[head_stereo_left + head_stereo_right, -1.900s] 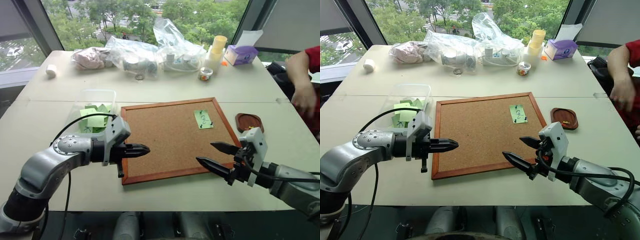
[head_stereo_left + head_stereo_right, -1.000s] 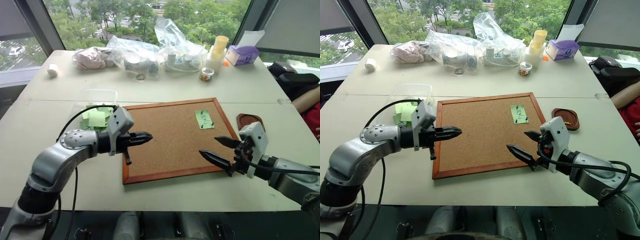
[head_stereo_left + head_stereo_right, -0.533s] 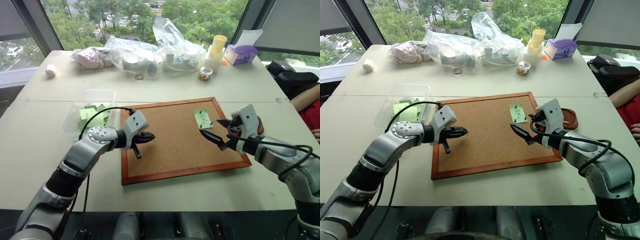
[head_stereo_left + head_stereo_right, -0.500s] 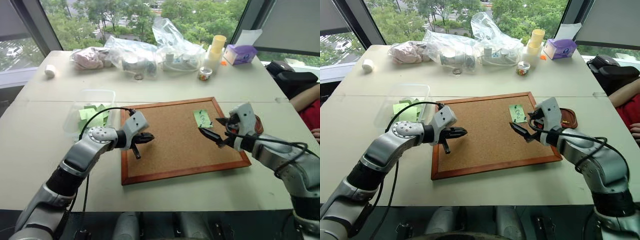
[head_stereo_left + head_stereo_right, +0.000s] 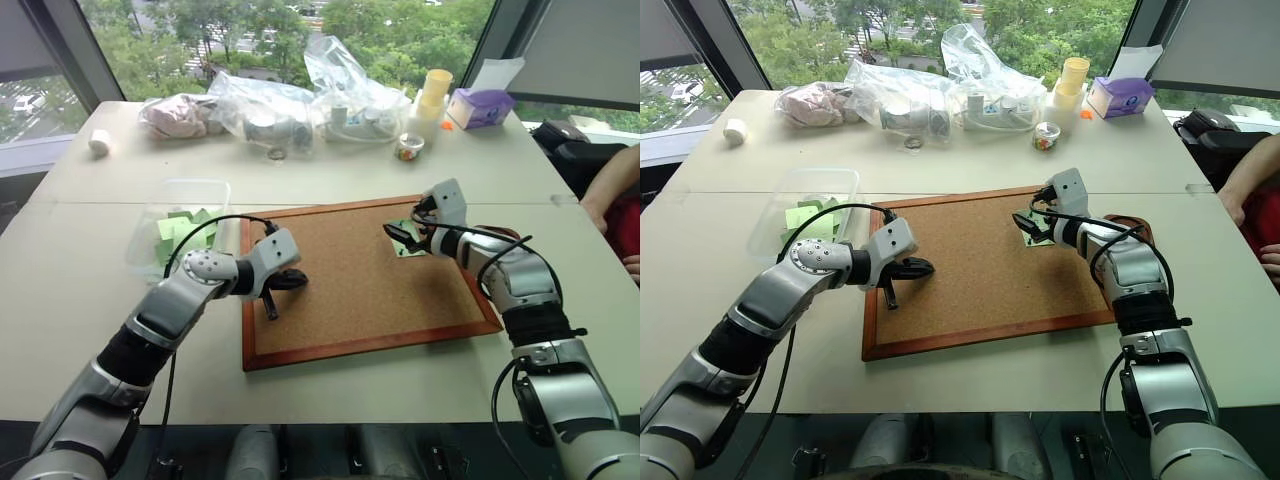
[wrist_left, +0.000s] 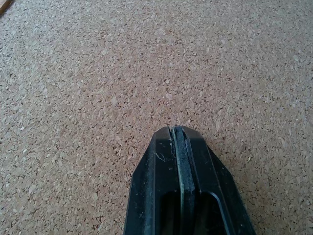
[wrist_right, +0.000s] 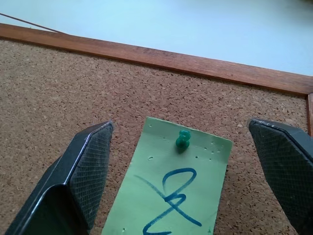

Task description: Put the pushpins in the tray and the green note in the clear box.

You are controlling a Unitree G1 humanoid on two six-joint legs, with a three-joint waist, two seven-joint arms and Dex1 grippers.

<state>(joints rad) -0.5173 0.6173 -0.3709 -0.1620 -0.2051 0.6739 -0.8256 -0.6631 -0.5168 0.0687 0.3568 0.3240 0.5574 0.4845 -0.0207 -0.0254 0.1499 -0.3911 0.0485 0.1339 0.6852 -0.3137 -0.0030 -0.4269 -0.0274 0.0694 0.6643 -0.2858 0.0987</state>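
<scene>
Pale tabletop lay under the wood-framed cork board (image 5: 350, 290), where the small light-green paper note (image 7: 171, 191) was still pinned by a green-headed pushpin (image 7: 183, 139), my right gripper (image 7: 190, 181) spread wide around it. My left gripper (image 6: 183, 161) rested shut, empty, on bare cork. The job looked only partly done: the reddish-brown wooden tray (image 5: 1137, 228) and clear plastic box (image 5: 185, 205) awaited both.

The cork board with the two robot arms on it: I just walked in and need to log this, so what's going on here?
The robot is clearing a cork board. Its right gripper is open, fingers straddling the green note, which is held to the board by a green pushpin. The left gripper is shut and rests against bare cork near the board's left side. Nothing is held. The clear box, with green slips inside, sits left of the board; the tray sits to its right.
</scene>
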